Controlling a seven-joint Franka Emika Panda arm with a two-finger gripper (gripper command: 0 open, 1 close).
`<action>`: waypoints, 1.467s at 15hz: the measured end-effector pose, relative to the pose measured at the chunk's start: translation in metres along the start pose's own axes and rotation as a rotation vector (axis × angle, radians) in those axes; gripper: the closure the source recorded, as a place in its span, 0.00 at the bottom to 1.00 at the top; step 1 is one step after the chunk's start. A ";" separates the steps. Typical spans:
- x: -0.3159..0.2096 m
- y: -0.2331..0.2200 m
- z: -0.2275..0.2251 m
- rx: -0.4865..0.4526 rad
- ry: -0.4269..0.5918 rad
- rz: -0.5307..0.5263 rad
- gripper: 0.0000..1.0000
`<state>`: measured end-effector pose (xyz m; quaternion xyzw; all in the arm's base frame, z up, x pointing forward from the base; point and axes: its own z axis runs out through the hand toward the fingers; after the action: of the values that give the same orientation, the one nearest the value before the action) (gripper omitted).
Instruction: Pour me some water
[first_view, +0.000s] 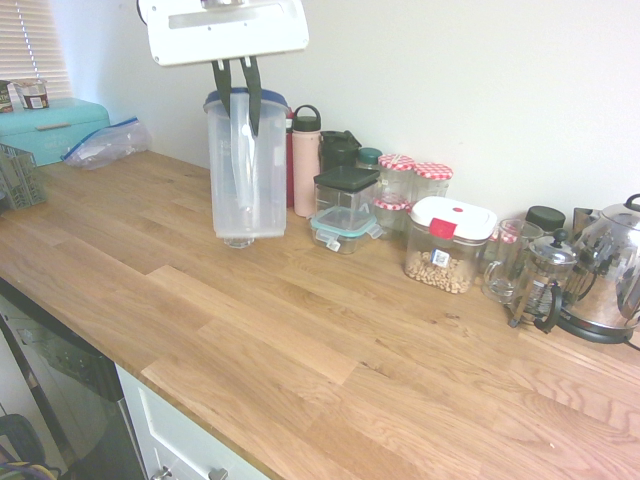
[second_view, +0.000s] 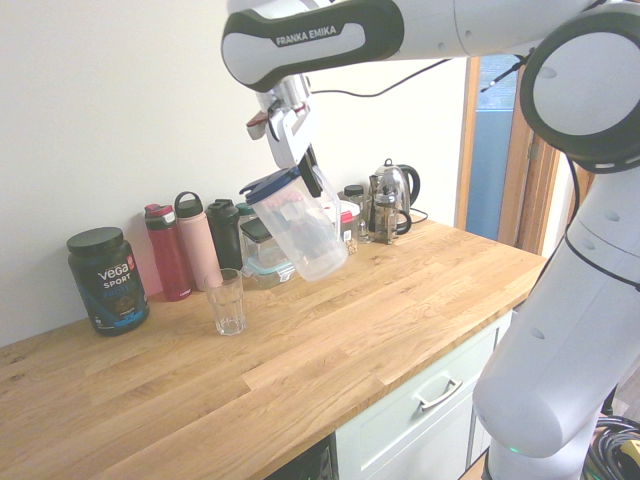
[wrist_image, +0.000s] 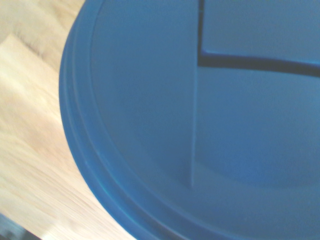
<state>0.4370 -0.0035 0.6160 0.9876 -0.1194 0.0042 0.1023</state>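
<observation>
I hold my claw (second_view: 310, 172) closed on the handle of the pitcher (second_view: 300, 228), which hangs above the surface (second_view: 390, 330), tilted, its blue lid (second_view: 270, 184) toward the glass (second_view: 227, 303). The glass stands upright on the surface, near the pitcher and lower than it.

The surface is pale wood in joined strips, set over light cabinets (second_view: 425, 400) with metal handles and backed by a plain pale wall (first_view: 450, 80). On it, along the wall, I see a black tub (second_view: 108, 282), a red bottle (second_view: 167, 253), a pink bottle (second_view: 197, 243), a dark bottle (second_view: 225, 235), clear food containers (first_view: 345, 205), jars with checked lids (first_view: 396, 185), a white-lidded container of nuts (first_view: 447, 247), a French press (first_view: 545, 272) and a metal kettle (first_view: 600, 270).

I read "vega SPORT" on the tub and "FRANKA EMIKA" on my arm (second_view: 310, 40).

Only the first exterior view shows me the turquoise box (first_view: 50, 130), the plastic bag (first_view: 108, 145) and the window blind (first_view: 32, 45). Only the second shows me the tub, plus a wooden door frame (second_view: 530, 150). My wrist view is mostly the lid, with wood beside it.
</observation>
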 end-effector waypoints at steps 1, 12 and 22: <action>-0.009 0.020 0.012 0.035 -0.010 0.050 1.00; -0.051 0.132 0.105 0.253 0.161 0.597 1.00; -0.043 0.107 0.159 0.182 0.373 0.936 1.00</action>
<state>0.3677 -0.1271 0.4800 0.8157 -0.5277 0.2360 0.0228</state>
